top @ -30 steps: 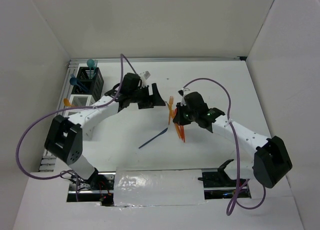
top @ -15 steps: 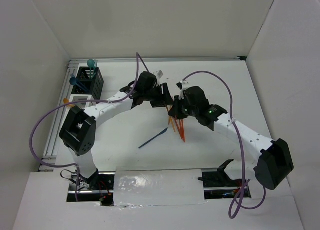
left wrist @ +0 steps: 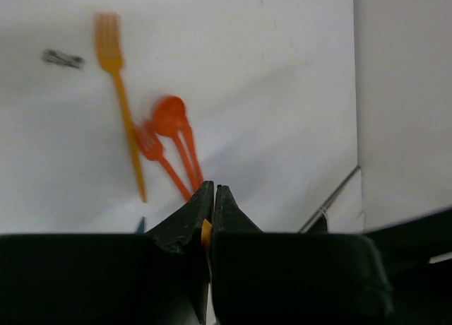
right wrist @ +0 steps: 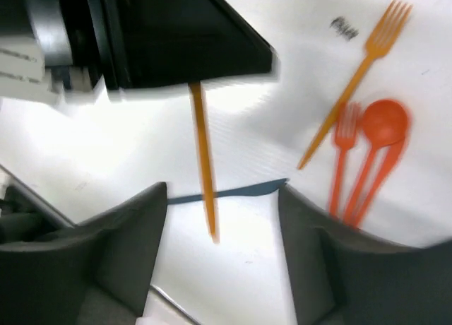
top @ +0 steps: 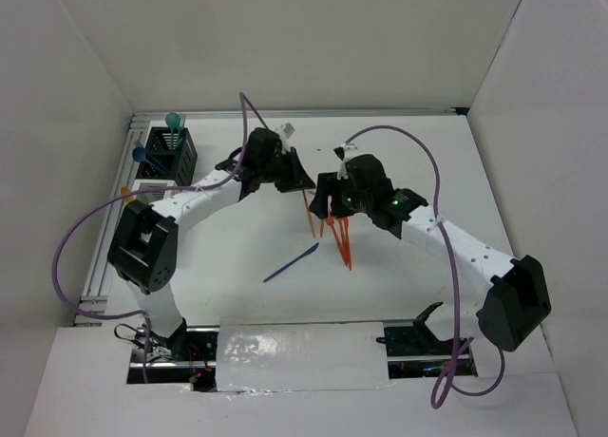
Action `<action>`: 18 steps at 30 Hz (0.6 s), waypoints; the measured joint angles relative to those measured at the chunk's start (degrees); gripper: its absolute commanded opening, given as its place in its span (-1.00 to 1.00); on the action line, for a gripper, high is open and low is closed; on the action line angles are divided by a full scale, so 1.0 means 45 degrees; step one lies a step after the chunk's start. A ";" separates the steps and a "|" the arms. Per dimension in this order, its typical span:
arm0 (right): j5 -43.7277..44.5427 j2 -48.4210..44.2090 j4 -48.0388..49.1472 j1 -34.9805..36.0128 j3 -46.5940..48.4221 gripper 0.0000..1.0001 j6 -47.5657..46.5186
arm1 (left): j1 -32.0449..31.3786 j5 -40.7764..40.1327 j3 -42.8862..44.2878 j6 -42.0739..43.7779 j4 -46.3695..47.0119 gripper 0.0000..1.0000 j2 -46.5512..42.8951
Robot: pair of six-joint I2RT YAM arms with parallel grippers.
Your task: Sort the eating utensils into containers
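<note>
My left gripper (top: 300, 180) (left wrist: 212, 189) is shut on the top of a slim orange utensil (top: 310, 218) (right wrist: 203, 155), which hangs down over the table; its head is hidden in the jaws. Just to its right, my right gripper (top: 326, 198) (right wrist: 220, 192) stands open, its fingers either side of the hanging handle without touching it. On the table below lie an orange fork (left wrist: 116, 92) (right wrist: 360, 71), an orange spoon (left wrist: 169, 116) (right wrist: 381, 127), a smaller orange fork (left wrist: 152, 150) and a dark blue knife (top: 290, 263) (right wrist: 236, 191). The containers stand at far left.
A black bin (top: 173, 154) holding teal spoons (top: 172, 122) stands at the back left, with a white bin (top: 152, 188) in front of it, partly behind my left arm. White walls close in the table on three sides. Purple cables loop over both arms.
The right gripper held the orange utensil; the left gripper came in and shut on it, and the right gripper opened and let go.
</note>
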 measured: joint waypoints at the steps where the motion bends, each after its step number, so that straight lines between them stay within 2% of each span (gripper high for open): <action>1: 0.0058 -0.0005 -0.0257 -0.0029 0.0243 0.69 0.0107 | 0.0345 0.0044 -0.0151 0.0097 0.0102 -0.92 -0.0083; 2: 0.0146 -0.0024 -0.0495 -0.0083 0.0495 0.89 0.0141 | 0.0772 0.0068 -0.0325 0.0306 0.0180 -0.91 -0.0209; 4: 0.0291 -0.0160 -0.0981 -0.0204 0.1010 1.00 0.0238 | 0.1996 0.0228 -0.0695 0.0733 0.0141 -0.91 -0.0695; 6: 0.0495 -0.0495 -0.1447 -0.0466 0.1404 1.00 0.0287 | 0.3415 0.0257 -0.0971 0.1268 -0.0029 -0.89 -0.1506; 9: 0.0937 -0.0986 -0.1710 -0.0903 0.1530 1.00 0.0355 | 0.6329 0.1069 -0.1661 0.2312 0.0068 -0.90 -0.3541; 11: 0.1209 -0.1248 -0.1739 -0.1180 0.1409 1.00 0.0457 | 0.9058 0.1103 -0.2064 0.3186 0.0189 -0.91 -0.5357; 14: 0.1360 -0.1379 -0.1700 -0.1360 0.1015 1.00 0.0602 | 1.2046 0.1025 -0.2045 0.4503 0.0525 -0.91 -0.7407; 16: 0.1360 -0.1316 -0.1715 -0.1384 0.0738 1.00 0.0704 | 1.2658 0.0646 -0.1705 0.5445 0.0491 -0.91 -0.8063; 18: 0.1360 -0.1195 -0.1695 -0.1384 0.0622 1.00 0.0738 | 1.2614 0.0243 -0.1559 0.6387 0.0573 -0.91 -0.8369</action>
